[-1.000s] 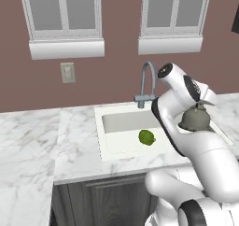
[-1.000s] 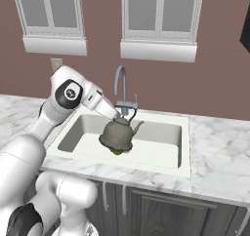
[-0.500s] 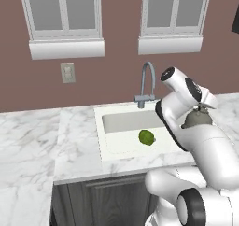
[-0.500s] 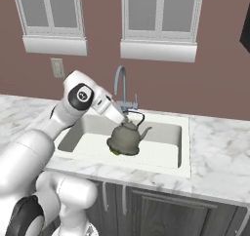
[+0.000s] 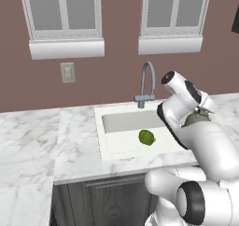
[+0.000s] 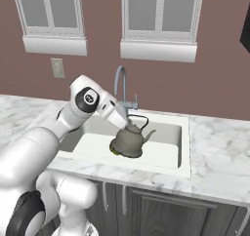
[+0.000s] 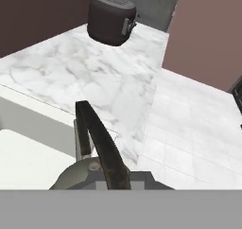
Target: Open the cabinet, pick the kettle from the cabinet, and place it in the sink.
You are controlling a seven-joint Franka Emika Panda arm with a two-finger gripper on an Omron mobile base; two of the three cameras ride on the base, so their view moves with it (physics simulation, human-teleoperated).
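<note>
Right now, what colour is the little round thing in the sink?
Green: the fruit shows best in the left base view.

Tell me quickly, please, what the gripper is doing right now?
Gripper: shut on the kettle, gripping its thin arched handle, with the kettle hanging over the sink.

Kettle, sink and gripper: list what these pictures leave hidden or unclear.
- kettle: left base view, mostly behind the arm.
- gripper: right base view, fingertips too small to make out against the kettle's handle.
- lime-green fruit: right base view, nearly all hidden behind the kettle.
- sink: right base view, left rim covered by the arm; whether the kettle touches its floor is unclear.
</note>
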